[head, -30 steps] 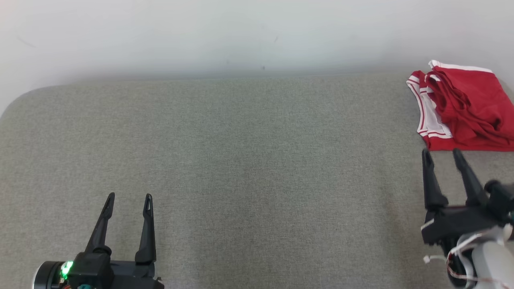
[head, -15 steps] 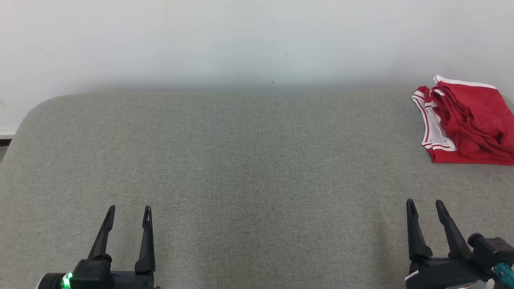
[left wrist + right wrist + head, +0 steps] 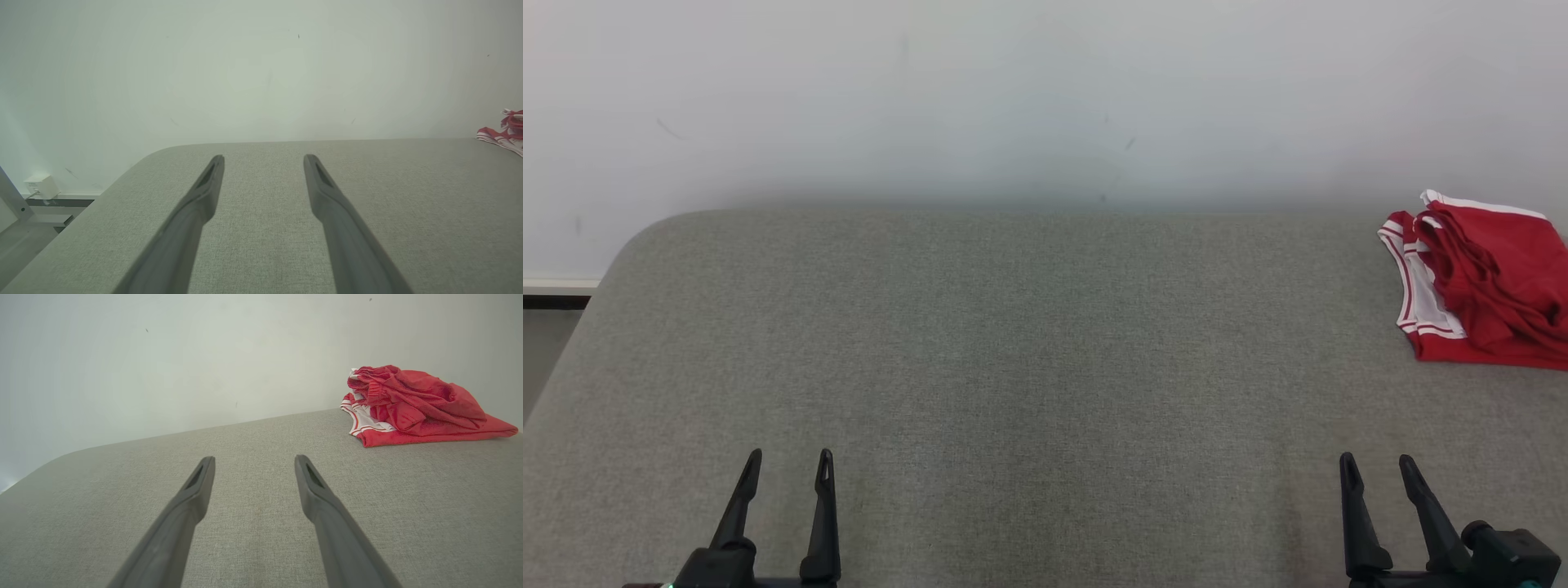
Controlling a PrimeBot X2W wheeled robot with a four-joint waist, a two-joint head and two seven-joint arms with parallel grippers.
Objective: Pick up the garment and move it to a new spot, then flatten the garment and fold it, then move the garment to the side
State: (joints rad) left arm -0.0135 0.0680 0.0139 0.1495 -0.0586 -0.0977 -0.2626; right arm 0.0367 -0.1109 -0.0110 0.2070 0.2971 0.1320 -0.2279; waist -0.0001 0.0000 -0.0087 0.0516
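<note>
A crumpled red fabric garment (image 3: 1490, 282) with white trim lies in a loose heap at the far right of the grey fabric-covered tabletop (image 3: 1013, 343), close to the pale wall (image 3: 1013, 98). The left pincer (image 3: 790, 454) hovers at the near left, its 2 dark fingers spread wide and holding nothing. The right pincer (image 3: 1377, 459), at the near right, is just as wide and empty, well apart from the garment.

Garment (image 3: 1486, 286) lies on table's (image 3: 1013, 367) far right.
</note>
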